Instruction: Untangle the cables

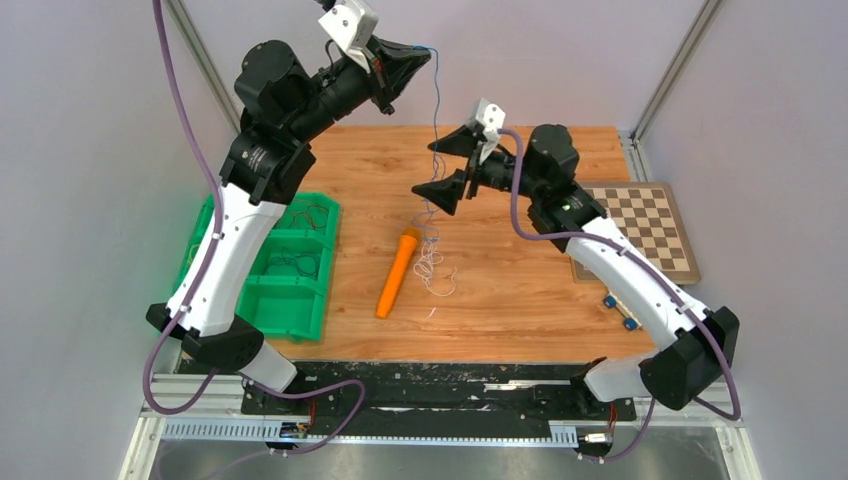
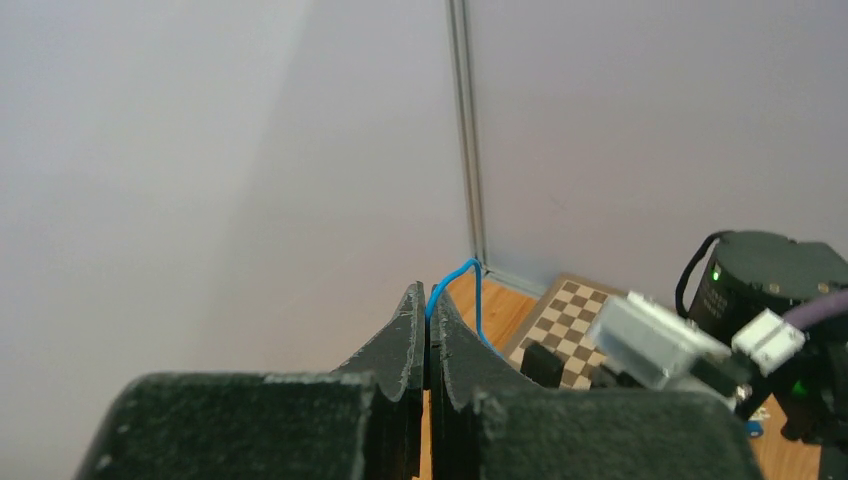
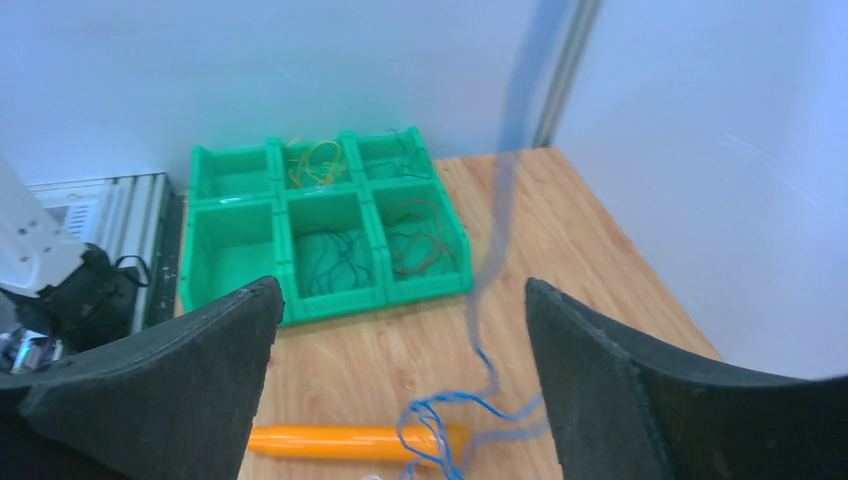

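Note:
My left gripper (image 1: 428, 56) is raised high at the back and shut on a thin blue cable (image 1: 436, 120); in the left wrist view the cable (image 2: 470, 275) loops out between the closed tips of the gripper (image 2: 428, 305). The cable hangs down to a small tangle of blue and white wires (image 1: 432, 262) on the wooden table beside an orange marker (image 1: 398, 272). My right gripper (image 1: 447, 168) is open, its fingers either side of the hanging cable without touching it. In the right wrist view the blue cable (image 3: 487, 285) runs blurred between the open fingers of the gripper (image 3: 400, 310), above the marker (image 3: 340, 441).
A green compartment bin (image 1: 250, 300) at the left holds sorted wires; it also shows in the right wrist view (image 3: 230, 245). A chessboard (image 1: 645, 225) lies at the right with small blue pieces (image 1: 618, 310) near it. Enclosure walls stand close behind.

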Controlling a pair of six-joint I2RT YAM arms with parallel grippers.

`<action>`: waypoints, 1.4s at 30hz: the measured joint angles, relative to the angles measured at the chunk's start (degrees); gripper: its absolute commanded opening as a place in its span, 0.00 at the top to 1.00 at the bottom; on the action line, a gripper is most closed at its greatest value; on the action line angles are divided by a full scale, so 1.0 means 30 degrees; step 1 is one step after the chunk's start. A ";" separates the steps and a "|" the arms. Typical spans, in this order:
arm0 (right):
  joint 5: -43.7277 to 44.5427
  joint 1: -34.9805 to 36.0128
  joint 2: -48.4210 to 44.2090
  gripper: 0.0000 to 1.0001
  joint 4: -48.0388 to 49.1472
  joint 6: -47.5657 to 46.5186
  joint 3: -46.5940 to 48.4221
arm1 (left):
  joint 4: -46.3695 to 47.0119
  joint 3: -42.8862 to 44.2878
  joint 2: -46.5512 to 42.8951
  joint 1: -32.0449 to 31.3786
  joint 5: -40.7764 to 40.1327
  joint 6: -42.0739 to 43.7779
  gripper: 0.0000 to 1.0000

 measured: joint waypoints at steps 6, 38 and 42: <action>0.0852 0.1166 0.1902 0.62 0.1494 -0.0255 -0.0801 | 0.0335 0.1311 0.1100 0.0000 0.0277 -0.0656 1.00; -0.1625 -0.3388 0.4626 0.00 -0.6710 -0.2098 -0.0692 | 0.5588 -0.2645 -0.4262 0.1239 -0.6819 0.3694 1.00; -0.2718 -0.3104 0.2601 0.00 -0.6703 -0.2098 0.0393 | 0.3424 -0.5989 -0.6084 0.2892 -0.6470 0.3089 1.00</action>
